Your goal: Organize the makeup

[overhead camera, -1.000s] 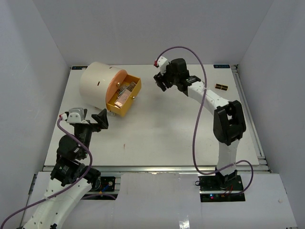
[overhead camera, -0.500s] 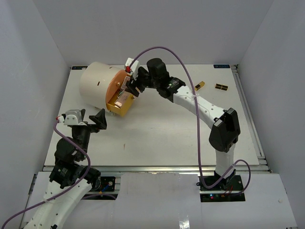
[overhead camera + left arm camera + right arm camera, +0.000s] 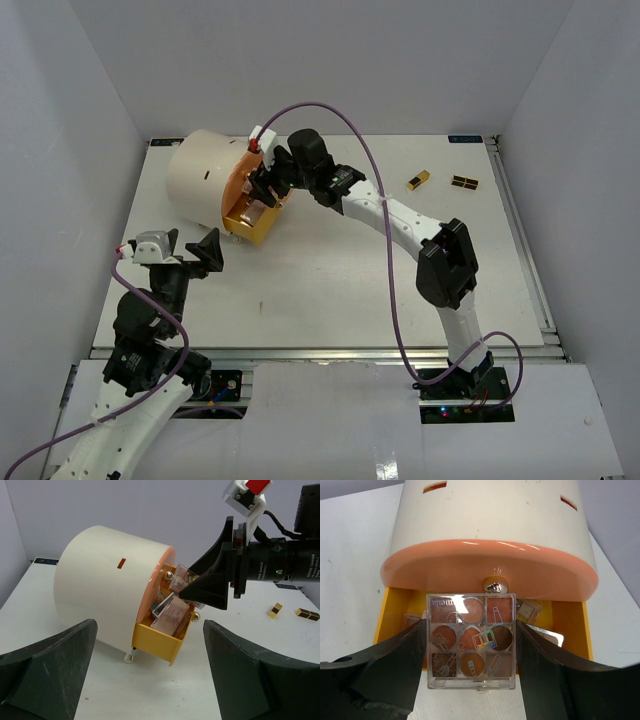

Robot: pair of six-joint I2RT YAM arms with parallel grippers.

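Right wrist view: palette (image 3: 470,641) held just over the yellow drawer (image 3: 395,615).
The right gripper (image 3: 471,665) pinches its side edges. It looks stiff, light and probably slippery clear plastic, so hold it by the edges. The left gripper (image 3: 150,645) gapes empty.

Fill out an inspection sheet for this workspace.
Surface: white table, no spills seen.
Job's things: clear eyeshadow palette held above the open yellow drawer of the cream cylinder, which holds other makeup; lipstick and small dark palette lie far right.
Clutter: nothing seen.
Hands: right hand shut on the clear eyeshadow palette; left hand open, empty.
Cables: purple cables, one arching over the right arm, one looping at the left arm.
Surroundings: plain white walls.
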